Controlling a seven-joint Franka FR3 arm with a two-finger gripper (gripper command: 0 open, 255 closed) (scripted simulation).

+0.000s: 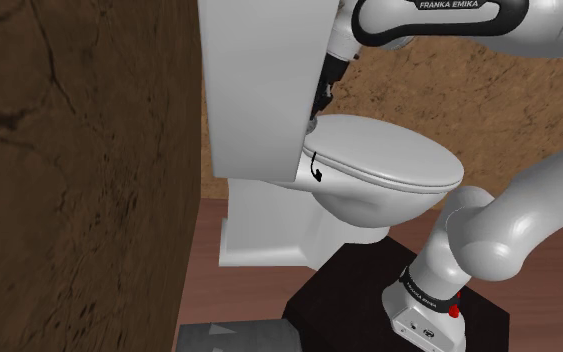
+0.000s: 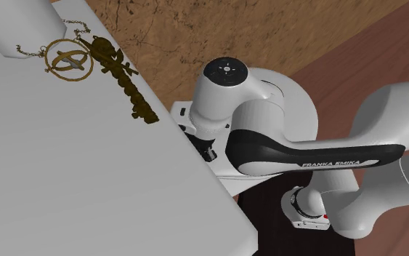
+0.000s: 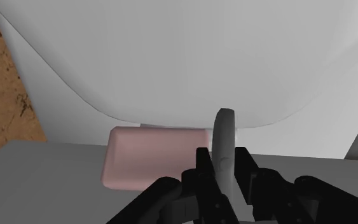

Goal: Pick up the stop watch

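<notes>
Home bathroom: white toilet (image 1: 361,203), wooden floor (image 1: 251,292).

Stop watch (image 3: 224,137) plain, matt — toilet lid (image 1: 389,150) smooth, glossy.

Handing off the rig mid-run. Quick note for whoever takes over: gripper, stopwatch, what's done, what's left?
Gripper: shut on the stopwatch, a thin grey disc seen edge-on in the wrist view.
Place: low down between the toilet lid and the tank. A pink block lies on the ledge right beside it.
Done: grasp looks made.
Left: lift it out. I cannot tell if it is off the ledge yet.
</notes>
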